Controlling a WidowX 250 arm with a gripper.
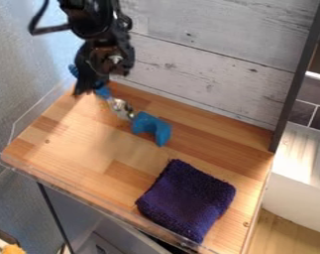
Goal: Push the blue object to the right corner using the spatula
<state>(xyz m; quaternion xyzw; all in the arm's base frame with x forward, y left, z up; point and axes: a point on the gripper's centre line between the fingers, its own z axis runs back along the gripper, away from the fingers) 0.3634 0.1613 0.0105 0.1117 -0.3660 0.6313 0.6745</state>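
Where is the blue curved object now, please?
In the camera view, the blue curved object lies on the wooden board, toward its back, just right of the silvery part of the spatula and behind the purple cloth.

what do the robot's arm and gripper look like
The arm is black and bulky, with rounded joint housings and a thick black cable looping out from its side. The gripper is black too, narrower and angular, with a small pale, shiny patch near its top.
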